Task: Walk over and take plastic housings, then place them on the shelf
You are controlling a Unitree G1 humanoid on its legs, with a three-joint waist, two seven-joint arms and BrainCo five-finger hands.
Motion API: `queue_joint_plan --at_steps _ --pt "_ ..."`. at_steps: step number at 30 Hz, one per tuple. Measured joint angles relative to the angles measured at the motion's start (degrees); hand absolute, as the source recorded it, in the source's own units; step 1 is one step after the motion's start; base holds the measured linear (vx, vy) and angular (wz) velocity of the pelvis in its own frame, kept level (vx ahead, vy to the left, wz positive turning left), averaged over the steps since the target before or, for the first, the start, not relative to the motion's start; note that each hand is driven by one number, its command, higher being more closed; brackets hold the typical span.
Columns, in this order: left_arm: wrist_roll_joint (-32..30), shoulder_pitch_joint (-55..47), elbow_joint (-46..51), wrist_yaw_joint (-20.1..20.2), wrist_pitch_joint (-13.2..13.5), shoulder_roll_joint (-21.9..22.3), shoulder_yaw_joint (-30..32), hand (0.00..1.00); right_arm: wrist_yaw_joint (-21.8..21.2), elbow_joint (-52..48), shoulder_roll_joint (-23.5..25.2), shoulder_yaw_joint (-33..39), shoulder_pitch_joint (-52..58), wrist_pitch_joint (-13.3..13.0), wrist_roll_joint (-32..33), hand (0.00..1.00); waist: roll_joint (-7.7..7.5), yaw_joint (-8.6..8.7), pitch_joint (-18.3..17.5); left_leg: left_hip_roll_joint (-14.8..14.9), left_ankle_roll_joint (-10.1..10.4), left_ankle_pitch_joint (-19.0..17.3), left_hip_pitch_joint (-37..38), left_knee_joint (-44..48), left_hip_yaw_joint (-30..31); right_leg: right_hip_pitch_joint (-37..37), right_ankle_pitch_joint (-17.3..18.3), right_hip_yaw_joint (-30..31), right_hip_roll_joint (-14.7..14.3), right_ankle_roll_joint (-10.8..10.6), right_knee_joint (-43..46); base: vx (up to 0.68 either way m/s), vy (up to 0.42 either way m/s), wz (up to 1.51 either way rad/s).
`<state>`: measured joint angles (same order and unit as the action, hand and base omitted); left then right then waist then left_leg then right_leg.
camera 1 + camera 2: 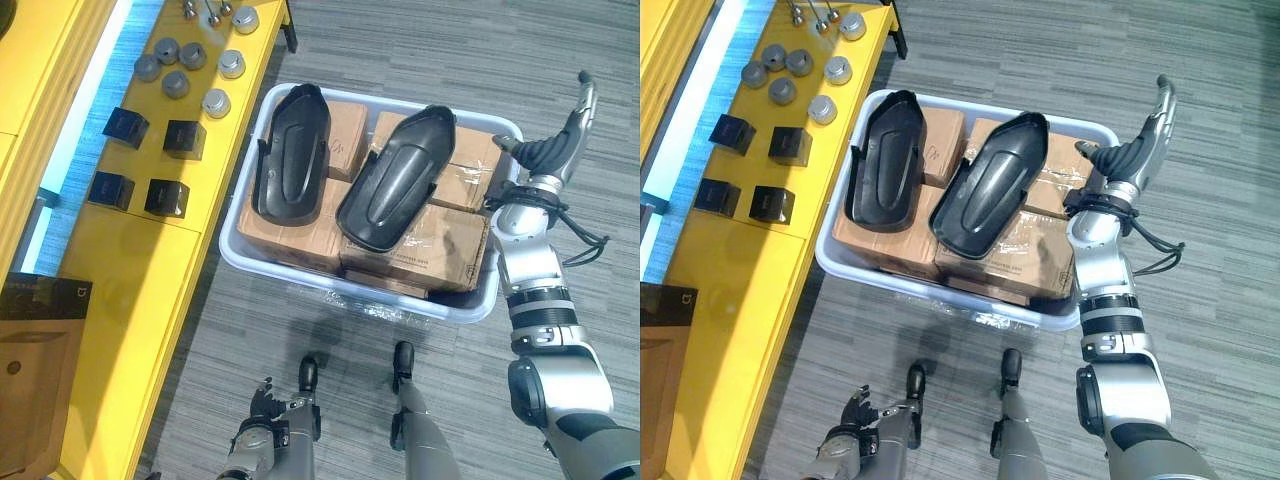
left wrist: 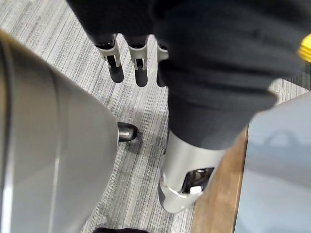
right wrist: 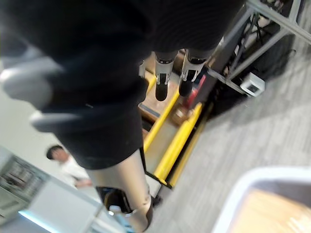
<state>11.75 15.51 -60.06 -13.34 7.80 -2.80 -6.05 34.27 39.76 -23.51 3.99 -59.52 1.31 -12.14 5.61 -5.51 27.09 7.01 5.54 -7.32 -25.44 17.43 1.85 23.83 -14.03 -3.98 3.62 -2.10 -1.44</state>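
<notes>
leftmost, a yellow shelf carries grey round caps and four black blocks in loose rows. low beside it, the left robot hand hangs above the carpet floor, its fingers straight and relaxed, holding nothing. next, a pale plastic bin sits raised off the floor just beside the shelf, packed with cardboard boxes. two black plastic housings lie side by side on top of those boxes, one at the left, the other slanted at the middle. by the bin's right rim the right robot hand is raised, fingers straight, thumb held apart, empty.
</notes>
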Motion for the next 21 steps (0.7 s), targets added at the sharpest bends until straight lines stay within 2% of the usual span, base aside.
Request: queue_joint_plan --at_steps 5,7,12,21 --pt "0.30 0.53 -1.16 0.00 0.34 -0.69 -0.06 0.00 -1.84 6.09 3.17 -0.38 -0.05 0.02 1.49 0.00 -0.01 -0.24 0.01 -0.06 0.14 0.38 -1.47 -0.13 1.35 0.73 -0.05 -1.33 0.00 -0.05 -0.21 0.02 0.003 0.12" --pt "0.33 1.02 -2.13 -0.03 0.26 -0.86 -0.06 0.00 -2.27 6.43 4.13 -0.82 0.03 0.02 1.62 0.00 -0.05 -0.95 0.03 -0.10 0.16 0.55 -1.60 -0.16 1.37 0.85 -0.06 -1.36 0.04 -0.05 -0.42 0.06 0.011 0.04" --pt "0.32 1.27 -2.37 -0.14 0.17 -0.89 -0.06 0.00 -2.66 6.34 6.88 -1.15 2.55 0.01 1.58 0.00 -0.05 -1.27 0.04 -0.26 0.14 0.56 -2.09 -0.19 1.63 0.89 -0.05 -1.65 0.14 -0.06 -0.95 0.06 0.020 0.03" --pt "0.28 1.29 -2.39 -0.21 -0.08 -1.17 -0.05 0.00 -3.33 6.39 7.70 -2.99 4.07 -0.44 -0.01 0.00 -0.25 -0.98 0.14 -0.31 0.10 0.58 -2.30 -0.61 1.57 1.28 -0.05 -1.52 0.18 -0.08 -0.96 0.01 0.005 0.00"
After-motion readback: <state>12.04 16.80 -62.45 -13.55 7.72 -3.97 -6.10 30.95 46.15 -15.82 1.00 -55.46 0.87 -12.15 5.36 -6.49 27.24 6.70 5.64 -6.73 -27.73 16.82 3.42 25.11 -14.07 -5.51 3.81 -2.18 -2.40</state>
